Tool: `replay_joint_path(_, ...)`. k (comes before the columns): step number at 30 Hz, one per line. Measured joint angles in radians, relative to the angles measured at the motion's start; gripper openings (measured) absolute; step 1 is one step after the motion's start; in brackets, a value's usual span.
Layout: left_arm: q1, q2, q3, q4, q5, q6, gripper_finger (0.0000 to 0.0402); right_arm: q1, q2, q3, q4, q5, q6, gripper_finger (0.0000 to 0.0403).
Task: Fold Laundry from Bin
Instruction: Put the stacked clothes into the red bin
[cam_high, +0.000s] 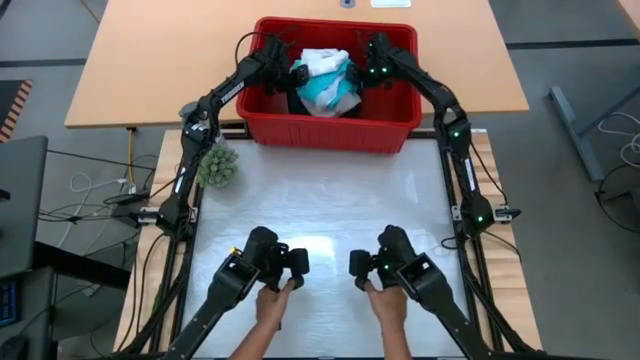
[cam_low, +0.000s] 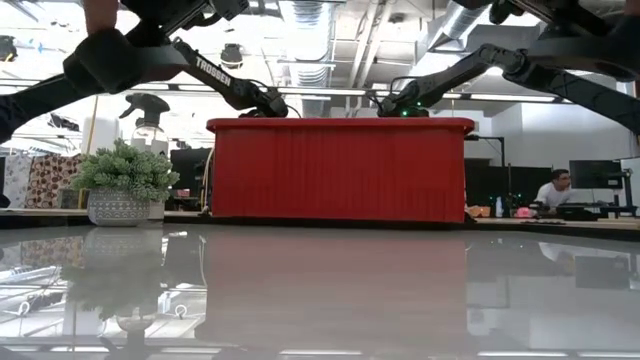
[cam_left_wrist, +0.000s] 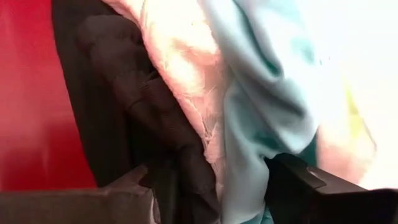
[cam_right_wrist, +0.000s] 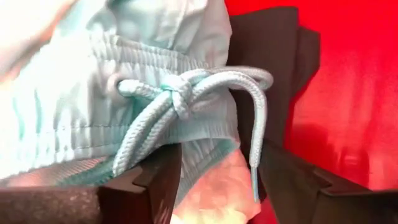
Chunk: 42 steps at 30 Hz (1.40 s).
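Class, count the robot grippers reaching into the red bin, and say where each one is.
2. The left gripper is at the bin's left side, the right gripper at its right, both against the laundry.

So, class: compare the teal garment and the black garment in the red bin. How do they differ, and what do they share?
The teal garment is pale and has a gathered waistband with a knotted drawstring; the black garment is dark, with no cord showing. From above, the teal one lies on top of the pile, while the black one shows only at the pile's edges. Both are soft, crumpled and unfolded inside the bin.
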Motion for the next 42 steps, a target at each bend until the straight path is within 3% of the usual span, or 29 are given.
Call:
replay_joint_path(13, 0.003, -0.001, 0.0, -0.042, 0.0, 0.182, 0.019, -0.008, 0.0, 0.0, -0.002, -0.025, -0.011, 0.0225)
replay_joint_path(22, 0.024, -0.002, 0.0, -0.094, 0.109, 0.283, 0.0291, -0.009, 0.0, 0.0, -0.003, -0.059, -0.039, 0.0236)
replay_joint_path(29, 0.056, -0.002, 0.006, -0.143, 0.105, 0.273, 0.0345, -0.012, 0.0, 0.0, -0.001, -0.061, -0.07, 0.0242)
replay_joint_path(35, 0.077, -0.003, 0.024, -0.174, 0.142, 0.183, 0.0348, -0.029, -0.001, 0.014, -0.002, -0.064, -0.071, 0.0242)
replay_joint_path(42, 0.08, -0.003, 0.046, -0.229, 0.089, 0.166, 0.0348, -0.05, -0.024, 0.024, 0.051, -0.084, -0.071, 0.0242)
